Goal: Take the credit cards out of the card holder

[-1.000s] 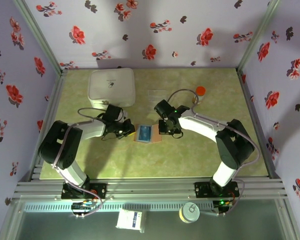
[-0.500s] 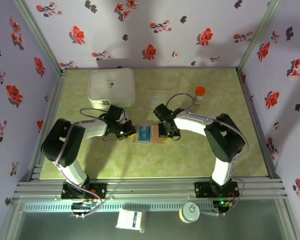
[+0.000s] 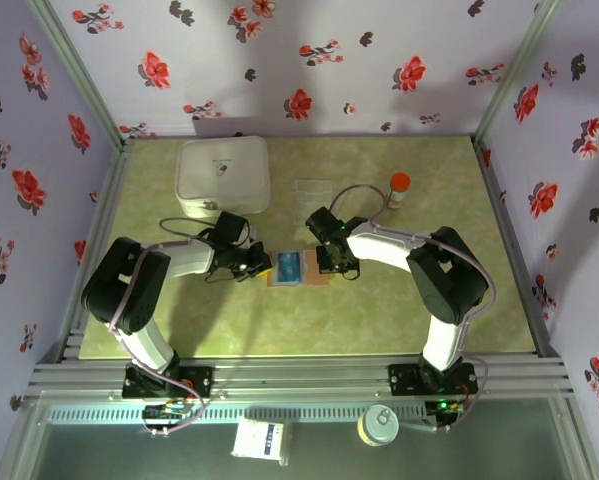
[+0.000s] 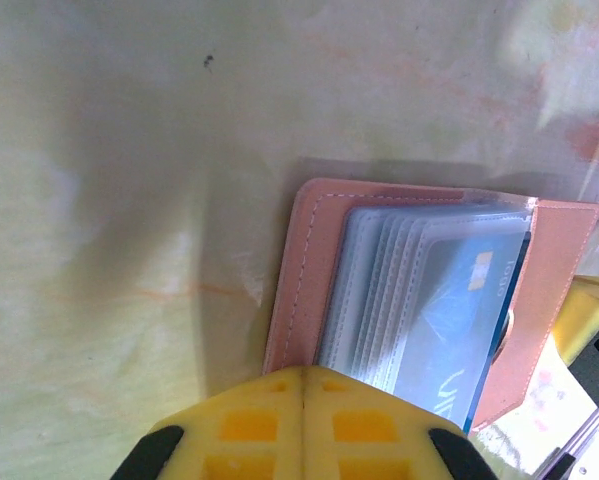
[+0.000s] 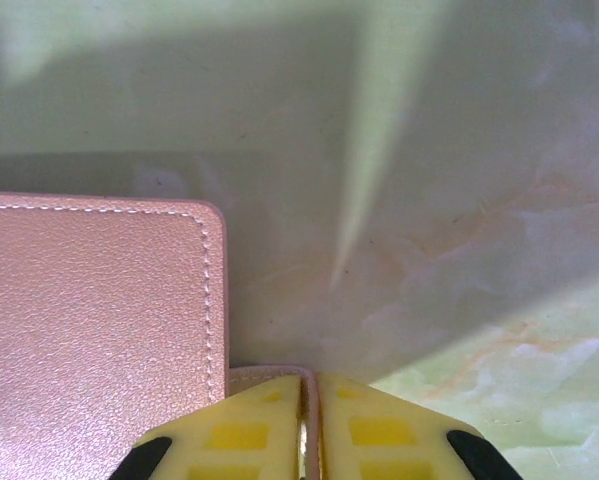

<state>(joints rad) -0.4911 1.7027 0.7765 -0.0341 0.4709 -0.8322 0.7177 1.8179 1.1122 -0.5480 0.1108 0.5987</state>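
Card holder lies open mid surface, between both claws. Left claw is shut at its left edge. Right claw is narrow, nipping the right flap. I see the blue card sleeved just right of the left claw.

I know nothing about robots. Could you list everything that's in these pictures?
card holder: one, tan-pink leather, lying open mid-table between the pincers
credit cards: one blue showing inside clear sleeves; any others hidden
white box: one, far left of table
clear tray: one, see-through, far middle
bottle: one, orange cap, far right
table: one, pale green
walls: lilac with red flowers, three sides
packet: one, white, below the front rail
round tin: one, pale, below the front rail
left pincer: yellow, shut, at the holder's left edge
right pincer: yellow, nearly shut on the holder's right flap
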